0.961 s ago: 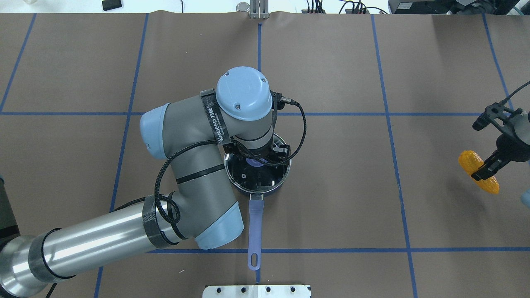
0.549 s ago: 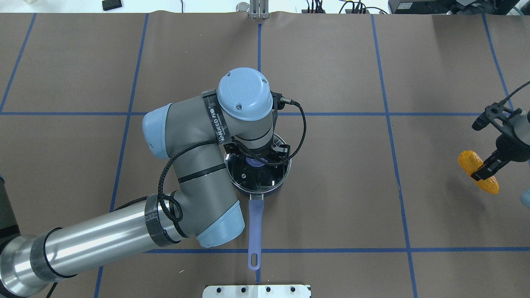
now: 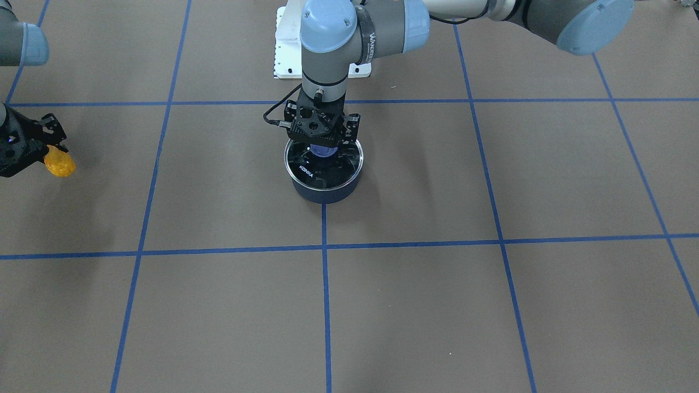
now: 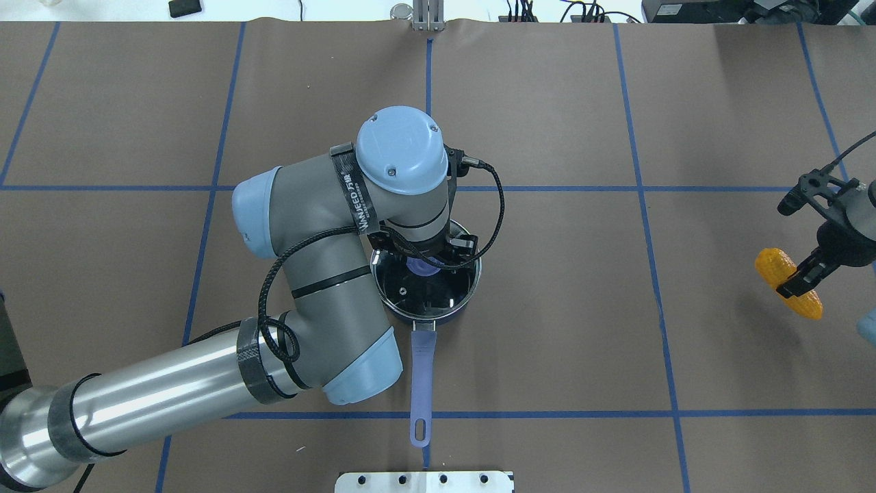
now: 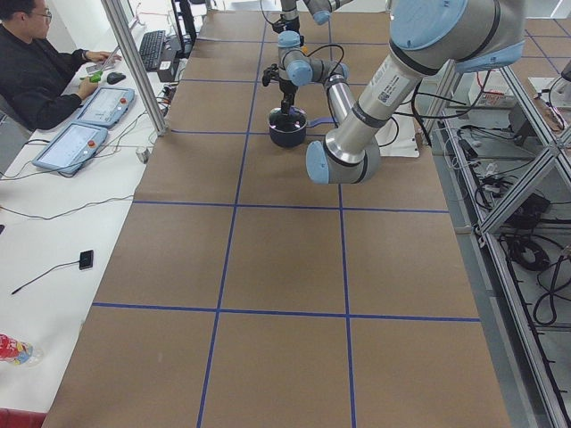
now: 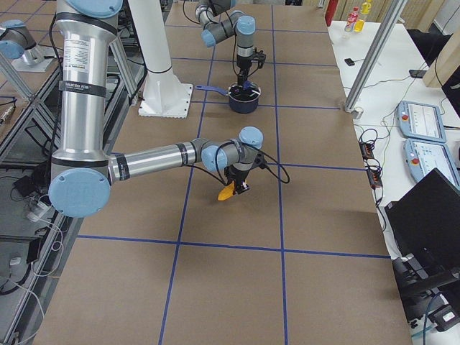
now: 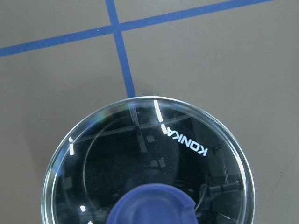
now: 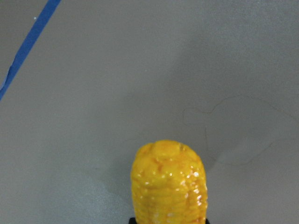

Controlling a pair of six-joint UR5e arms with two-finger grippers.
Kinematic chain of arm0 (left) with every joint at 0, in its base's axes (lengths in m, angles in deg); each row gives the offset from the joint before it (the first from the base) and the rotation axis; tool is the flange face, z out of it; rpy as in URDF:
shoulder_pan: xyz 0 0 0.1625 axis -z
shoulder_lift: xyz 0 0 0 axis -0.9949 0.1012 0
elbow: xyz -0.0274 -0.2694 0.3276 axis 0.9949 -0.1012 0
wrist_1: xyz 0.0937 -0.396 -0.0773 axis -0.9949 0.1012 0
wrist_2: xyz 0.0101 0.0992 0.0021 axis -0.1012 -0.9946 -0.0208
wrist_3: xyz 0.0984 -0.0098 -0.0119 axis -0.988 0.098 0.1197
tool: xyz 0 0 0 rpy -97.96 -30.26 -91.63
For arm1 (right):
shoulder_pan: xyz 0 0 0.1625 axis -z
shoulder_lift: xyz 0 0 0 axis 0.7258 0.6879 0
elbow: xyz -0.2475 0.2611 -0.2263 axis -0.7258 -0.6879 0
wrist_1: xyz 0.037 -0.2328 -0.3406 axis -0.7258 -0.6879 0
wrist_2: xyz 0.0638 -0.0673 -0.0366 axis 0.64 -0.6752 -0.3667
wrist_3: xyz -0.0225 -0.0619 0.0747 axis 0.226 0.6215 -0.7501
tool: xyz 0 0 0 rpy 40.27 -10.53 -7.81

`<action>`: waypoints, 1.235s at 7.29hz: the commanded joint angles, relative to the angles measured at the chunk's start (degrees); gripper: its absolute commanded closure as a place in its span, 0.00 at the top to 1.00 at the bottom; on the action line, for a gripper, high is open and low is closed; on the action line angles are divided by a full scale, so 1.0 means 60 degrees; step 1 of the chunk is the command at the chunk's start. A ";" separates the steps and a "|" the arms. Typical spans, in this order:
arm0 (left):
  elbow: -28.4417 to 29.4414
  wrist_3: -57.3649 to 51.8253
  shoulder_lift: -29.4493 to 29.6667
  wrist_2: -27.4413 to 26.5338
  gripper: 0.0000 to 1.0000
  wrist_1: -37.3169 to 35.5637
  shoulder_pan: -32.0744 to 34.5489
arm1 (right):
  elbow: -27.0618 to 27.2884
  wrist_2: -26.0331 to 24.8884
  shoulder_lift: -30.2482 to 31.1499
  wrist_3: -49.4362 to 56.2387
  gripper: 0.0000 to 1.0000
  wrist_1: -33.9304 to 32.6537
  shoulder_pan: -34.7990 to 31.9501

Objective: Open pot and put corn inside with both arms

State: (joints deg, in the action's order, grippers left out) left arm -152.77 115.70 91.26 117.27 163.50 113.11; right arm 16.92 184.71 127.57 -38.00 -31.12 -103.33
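White letters spell KONKA on the clear glass lid [image 7: 154, 140], which sits on the navy pot [image 3: 325, 195] at mid-table, its lavender handle [image 4: 422, 370] pointing toward the robot. The left gripper [image 3: 323, 143] straddles the lid's lavender knob [image 7: 152, 205] — it is open, not pinching. Well off to the robot's right, the right gripper [image 4: 798, 281] is clamped on the corn [image 4: 770, 264] — a short, glossy yellow-orange cob held off the mat [image 4: 547, 308].

One pot [image 3: 325, 194], one glass lid [image 7: 93, 158], one corn [image 4: 772, 266], two arms [image 4: 321, 226] [image 4: 852, 213], two pincers [image 4: 424, 263] [image 4: 801, 279]
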 commanded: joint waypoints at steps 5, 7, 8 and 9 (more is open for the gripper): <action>0.0250 0.0101 -0.0001 0.0000 0.87 0.0453 0.0161 | -0.0010 -0.0033 -0.0079 0.0000 0.32 0.0000 0.0019; 0.0235 0.0101 -0.0016 0.0000 0.76 0.0440 0.0161 | -0.0025 -0.0019 -0.0065 0.0000 0.32 0.0000 0.0019; 0.0221 0.0101 -0.0031 0.0014 0.69 0.0425 0.0175 | -0.0025 -0.0033 -0.0065 0.0000 0.32 0.0000 0.0019; 0.0191 0.0087 -0.0060 0.0044 0.63 0.0396 0.0161 | -0.0039 -0.0033 -0.0065 0.0000 0.32 0.0000 0.0019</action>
State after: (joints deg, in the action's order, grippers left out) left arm -151.45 116.29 91.08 117.36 166.04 114.11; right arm 16.75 184.54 127.17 -38.00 -31.12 -103.22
